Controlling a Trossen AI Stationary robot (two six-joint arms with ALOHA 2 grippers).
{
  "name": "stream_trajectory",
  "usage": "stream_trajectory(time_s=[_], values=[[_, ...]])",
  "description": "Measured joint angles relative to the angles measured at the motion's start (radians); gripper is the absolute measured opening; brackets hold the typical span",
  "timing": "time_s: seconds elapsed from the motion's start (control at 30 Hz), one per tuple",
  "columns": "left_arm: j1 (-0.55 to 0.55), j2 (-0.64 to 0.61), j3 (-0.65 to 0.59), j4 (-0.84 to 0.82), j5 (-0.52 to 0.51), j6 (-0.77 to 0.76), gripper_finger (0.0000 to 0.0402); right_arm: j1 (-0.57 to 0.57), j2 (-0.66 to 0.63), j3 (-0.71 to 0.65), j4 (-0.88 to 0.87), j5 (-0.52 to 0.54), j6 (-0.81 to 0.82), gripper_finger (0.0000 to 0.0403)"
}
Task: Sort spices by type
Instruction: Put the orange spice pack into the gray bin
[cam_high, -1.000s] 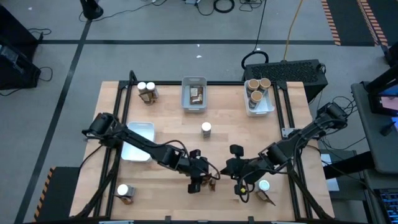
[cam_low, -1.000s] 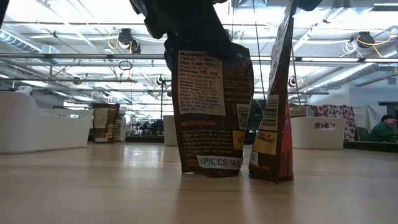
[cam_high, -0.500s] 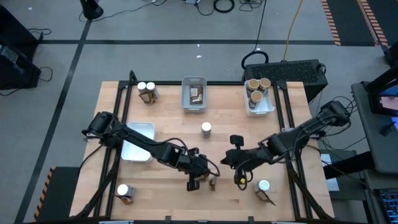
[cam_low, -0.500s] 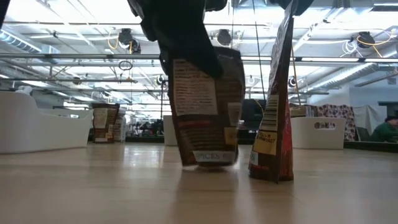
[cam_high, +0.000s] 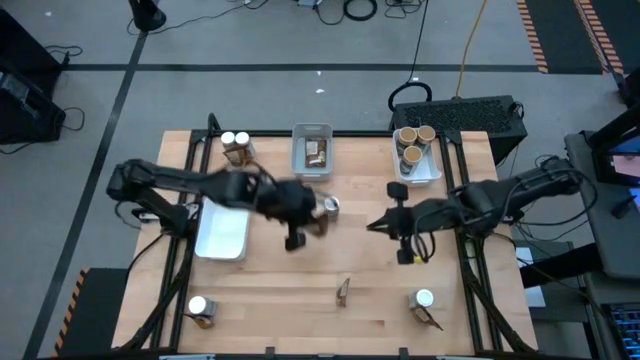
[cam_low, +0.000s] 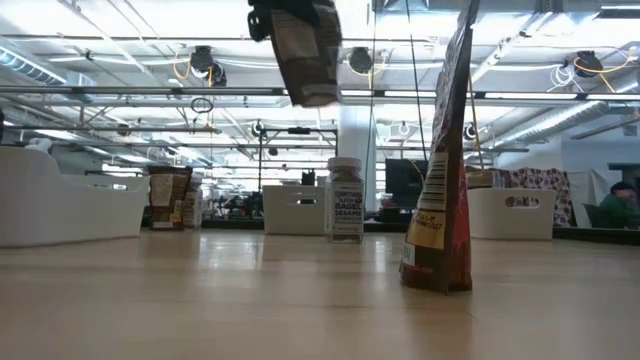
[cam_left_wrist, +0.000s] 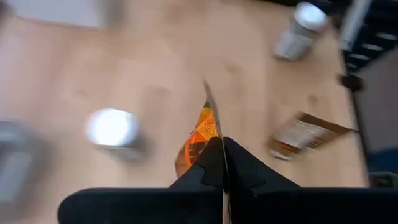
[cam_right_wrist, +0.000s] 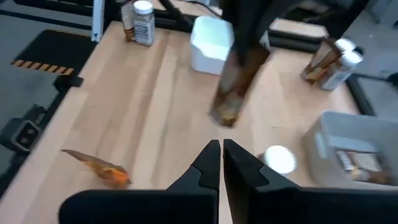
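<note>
A dark-brown and orange spice packet (cam_low: 305, 55) hangs high over the table's middle, and my left gripper (cam_high: 308, 222) is shut on it. The right wrist view shows it hanging under the left arm (cam_right_wrist: 235, 87). A second packet (cam_high: 343, 291) stands on its bottom edge near the front; it also shows in the low view (cam_low: 440, 180). A white-capped jar (cam_high: 331, 207) stands just right of the held packet. My right gripper (cam_high: 372, 226) hovers right of centre, shut and holding nothing. My left gripper pinches the packet's upper edge (cam_left_wrist: 208, 140) between its two fingers, which slant down from the table's left. In the left wrist view the packet shows edge-on. It hangs below the fingers, tilted a little and lifted clear of the table.
A white tray (cam_high: 222, 230) lies at the left. A grey tray (cam_high: 312, 150) with a packet sits at the far middle, and a white tray (cam_high: 415, 150) of tan-topped tubs at the far right. Jars stand far left (cam_high: 235, 147), near left (cam_high: 200, 310) and near right (cam_high: 424, 298).
My left gripper has lifted the packet off the table near the front edge and carried it up and toward the far edge, tilting it on the way. My right gripper has risen and drawn back toward the far right. The second packet has stayed standing.
</note>
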Motion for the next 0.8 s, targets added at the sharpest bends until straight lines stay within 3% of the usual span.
stream_trajectory(time_s=[0.1, 0.27, 0.47, 0.6, 0.8], values=[[0.094, -0.037, 0.049, -0.066, -0.040, 0.089, 0.0001, -0.041, -0.028, 0.000, -0.001, -0.036, -0.063, 0.0000], [0.292, -0.045, 0.121, -0.099, -0.016, 0.267, 0.0001, -0.134, -0.043, 0.000, 0.002, -0.134, -0.123, 0.0000], [0.575, -0.010, 0.137, -0.078, 0.156, 0.530, 0.0001, -0.259, -0.030, 0.000, 0.031, -0.134, -0.101, 0.0000], [0.749, 0.054, 0.137, -0.054, 0.341, 0.681, 0.0000, -0.345, -0.014, 0.000, 0.100, -0.131, -0.010, 0.0000], [0.897, 0.196, 0.136, 0.026, 0.507, 0.811, 0.0000, -0.431, 0.015, 0.000, 0.127, -0.125, 0.120, 0.0000]])
